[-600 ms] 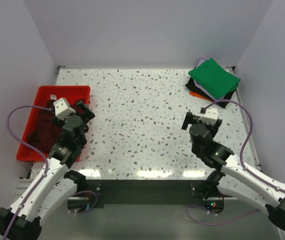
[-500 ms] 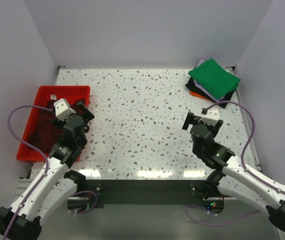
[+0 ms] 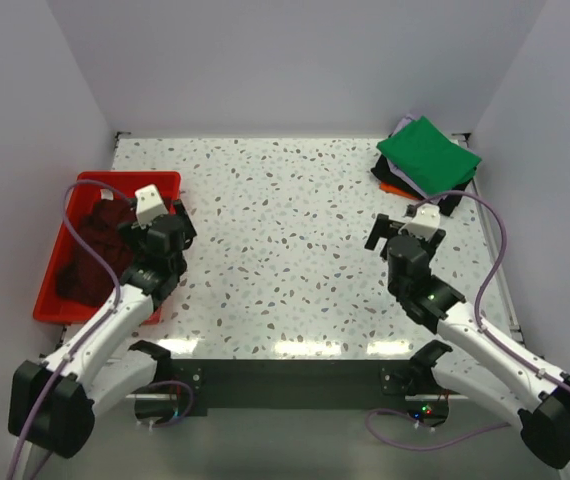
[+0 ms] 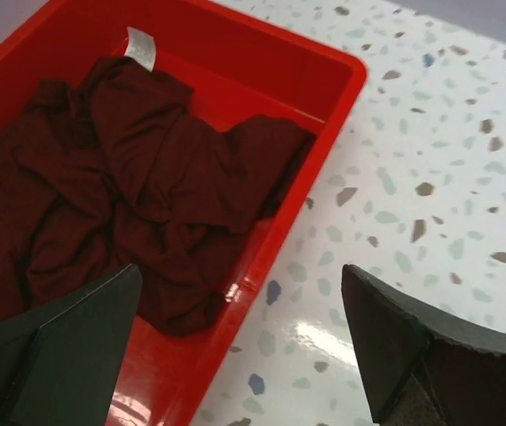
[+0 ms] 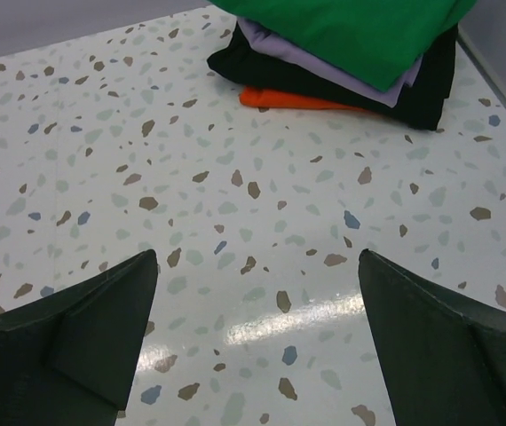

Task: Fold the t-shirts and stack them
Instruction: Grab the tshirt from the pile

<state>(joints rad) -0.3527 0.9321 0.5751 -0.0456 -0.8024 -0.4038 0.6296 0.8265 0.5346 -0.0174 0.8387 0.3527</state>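
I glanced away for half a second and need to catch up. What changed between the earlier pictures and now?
The left gripper dipped and turned a little over the right part of the tray, uncovering more of the maroon shirt. Nothing was taken or let go; both grippers are open and empty. The right gripper barely moved. The shirt, the tray and the folded stack stayed put.

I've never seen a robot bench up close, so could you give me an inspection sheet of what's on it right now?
Surface: speckled white table.
Job's things: maroon shirt crumpled in the red tray; folded stack in the far right corner, green shirt on top, lavender, black and orange beneath.
Clutter: nothing seen.
Jaws: left jaws open above the tray's edge; right jaws open over the table; neither holds anything.
Cables: purple cables loop off both arms.
Surroundings: plain white walls.
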